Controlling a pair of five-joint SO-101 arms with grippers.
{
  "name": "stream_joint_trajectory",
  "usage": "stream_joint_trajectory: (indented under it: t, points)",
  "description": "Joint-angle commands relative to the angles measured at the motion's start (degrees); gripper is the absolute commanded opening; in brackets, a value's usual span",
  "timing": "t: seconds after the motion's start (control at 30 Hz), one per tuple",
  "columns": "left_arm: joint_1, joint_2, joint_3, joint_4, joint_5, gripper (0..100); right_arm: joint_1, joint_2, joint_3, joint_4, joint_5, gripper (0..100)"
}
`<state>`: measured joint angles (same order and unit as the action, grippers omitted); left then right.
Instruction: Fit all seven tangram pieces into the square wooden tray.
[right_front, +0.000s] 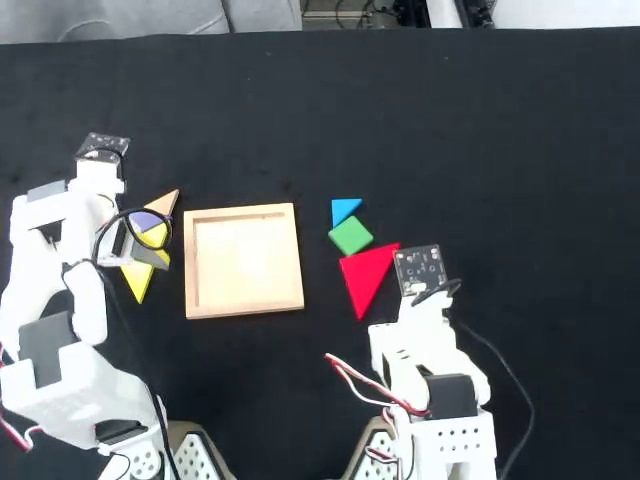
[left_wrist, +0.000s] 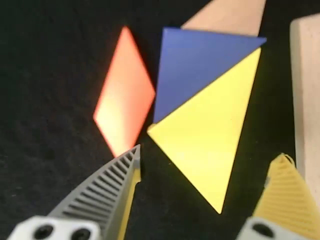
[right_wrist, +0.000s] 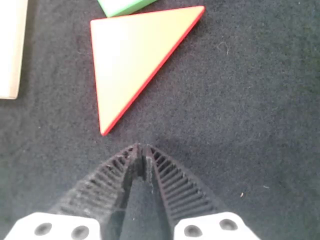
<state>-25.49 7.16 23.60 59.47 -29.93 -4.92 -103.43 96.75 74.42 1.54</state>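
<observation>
while the left fingers (left_wrist: 115, 185) are hanging spread wide and empty astride the yellow triangle (left_wrist: 210, 125) just beside the tray (right_front: 243, 306), the right fingers (right_wrist: 117, 175) are sitting pressed together on nothing across the tray. closing is probably risking dragging the blue triangle (left_wrist: 200, 60), which is touching the yellow one, askew.

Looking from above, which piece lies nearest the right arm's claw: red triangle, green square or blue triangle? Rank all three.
1. Red triangle, just ahead of the right gripper.
2. Green square, beyond the red triangle.
3. Blue triangle, farthest, past the green square.
</observation>
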Motion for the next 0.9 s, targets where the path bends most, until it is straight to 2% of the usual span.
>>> stream_joint_trajectory:
  t: [0.0, 0.2, 0.4, 0.6, 0.87]
  points:
    - [-0.1, 4.5, -5.0, -1.5, 0.5, 38, 1.0, -4.9, -0.1, 0.4, -0.2, 1.2]
    - [-0.7, 12.7, -12.3, -1.1, 0.6, 38, 1.0, -4.9, -0.1, 0.4, -0.2, 1.2]
    - [0.4, 13.6, -13.1, -0.9, 0.2, 38, 1.0, -4.9, -0.1, 0.4, -0.2, 1.2]
    - [1.7, 13.8, -14.3, 4.3, 0.1, 38, 1.0, -4.9, -0.1, 0.4, -0.1, 1.2]
    - [3.2, 14.3, -14.5, 3.7, 0.4, 29, 1.0, -4.9, -0.1, 0.4, -0.1, 1.2]
